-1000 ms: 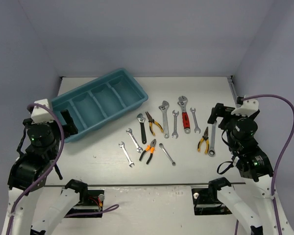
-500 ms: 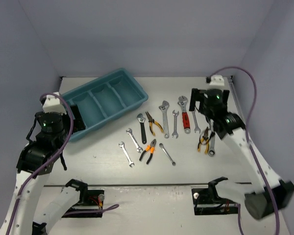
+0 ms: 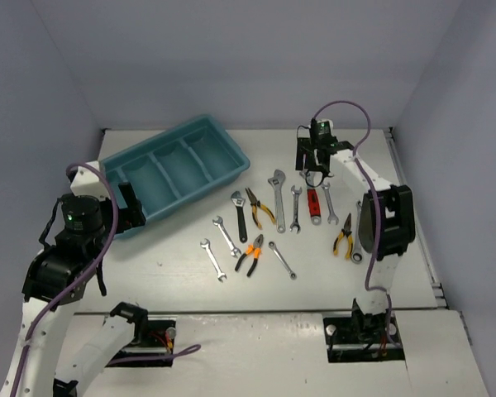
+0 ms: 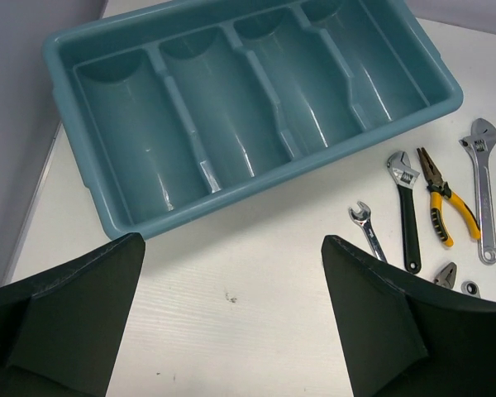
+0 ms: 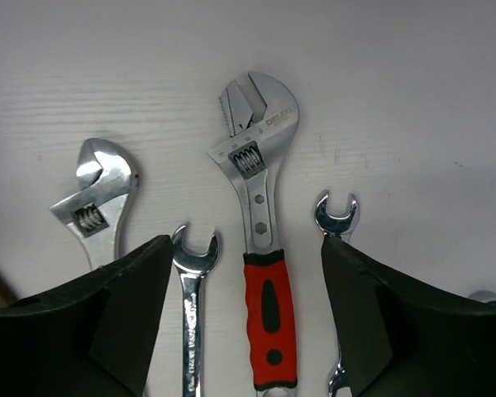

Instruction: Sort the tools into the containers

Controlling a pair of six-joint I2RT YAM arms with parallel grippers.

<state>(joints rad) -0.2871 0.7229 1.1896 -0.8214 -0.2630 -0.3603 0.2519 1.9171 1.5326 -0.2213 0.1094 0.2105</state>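
The tools lie loose on the white table right of centre. My right gripper (image 3: 314, 174) hangs over the red-handled adjustable wrench (image 3: 314, 198). In the right wrist view its open jaws (image 5: 246, 298) straddle that wrench's red handle (image 5: 269, 318) and a silver wrench (image 5: 190, 314), touching neither. A silver adjustable wrench (image 5: 95, 207) lies to the left. The teal tray (image 3: 231, 169) with its four containers stands at the far left, nothing inside. My left gripper (image 3: 131, 211) is open over bare table (image 4: 231, 306) just in front of the tray's rim (image 4: 256, 186).
Yellow pliers (image 3: 260, 208), a black-handled adjustable wrench (image 3: 240, 217), orange pliers (image 3: 250, 255) and small silver wrenches (image 3: 213, 260) lie mid-table. More yellow pliers (image 3: 343, 236) and a ratchet wrench (image 3: 358, 241) lie at the right. Walls close in the far side.
My right arm has swung from the near right out over the far middle, above the red-handled wrench, and its jaws have narrowed a little. The left arm has shifted slightly towards the tray.
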